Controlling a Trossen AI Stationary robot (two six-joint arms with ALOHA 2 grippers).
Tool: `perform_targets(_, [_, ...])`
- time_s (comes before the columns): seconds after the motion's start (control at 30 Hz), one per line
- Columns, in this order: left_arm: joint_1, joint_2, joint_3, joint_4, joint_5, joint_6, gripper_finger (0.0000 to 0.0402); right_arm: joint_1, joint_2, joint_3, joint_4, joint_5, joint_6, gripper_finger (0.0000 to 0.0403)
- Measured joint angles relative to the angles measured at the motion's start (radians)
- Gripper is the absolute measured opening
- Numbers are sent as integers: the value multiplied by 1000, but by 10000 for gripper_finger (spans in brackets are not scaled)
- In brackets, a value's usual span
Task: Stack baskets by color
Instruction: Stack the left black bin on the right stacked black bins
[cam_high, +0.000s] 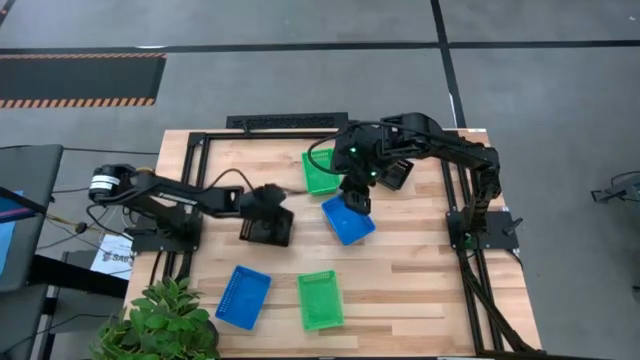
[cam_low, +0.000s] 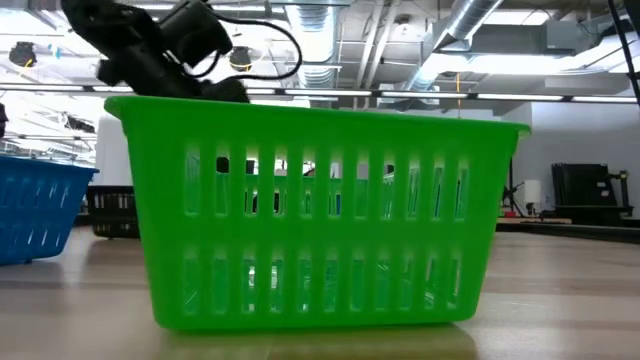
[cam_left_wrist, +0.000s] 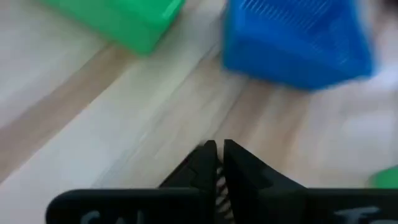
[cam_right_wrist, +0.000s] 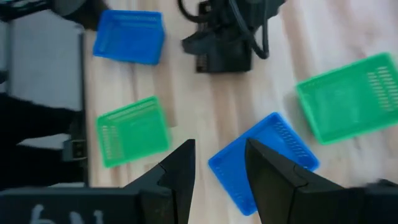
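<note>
High view showed you two baskets nearest, blue (cam_high: 243, 297) and green (cam_high: 320, 299); left pincer (cam_high: 266, 228) was pinched together, empty, above black baskets; farther, right pincer (cam_high: 356, 196), fingers apart, hovered over middle blue basket (cam_high: 349, 222). You should descend squarely over one wall.

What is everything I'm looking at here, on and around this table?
Green baskets: two seen from above; one at the far middle, one at the near edge.
Blue baskets: two; one mid-table under the right arm, one near the front left.
Black baskets: something dark under the left gripper; cannot tell.
Table: one, pale wood, black frame.
Plant: one, green, front left corner.
Left gripper: shut, empty, left of centre.
Right gripper: open, above the mid-table blue basket.
</note>
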Motion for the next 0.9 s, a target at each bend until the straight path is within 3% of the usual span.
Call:
perform_targets(0.17, [64,3,16,79,168,-46,31,0,2,-6,-1,82,1,159])
perform_targets(0.27, [95,-30,56,47,262,-96,69,0,17,-6,-3,85,-5,165])
perform_targets(0.37, [112,-88,101,-54,291,-113,117,1,24,-7,-14,85,-14,183])
perform_targets(0.6, [124,-273,286,-523,279,-39,198,1,69,-7,-10,85,-18,232])
perform_targets(0.77, [115,-403,419,-863,182,-20,204,-4,117,-6,42,93,-26,239])
perform_targets(0.9, [109,-503,473,-958,69,-47,197,-4,173,-6,110,93,-26,239])
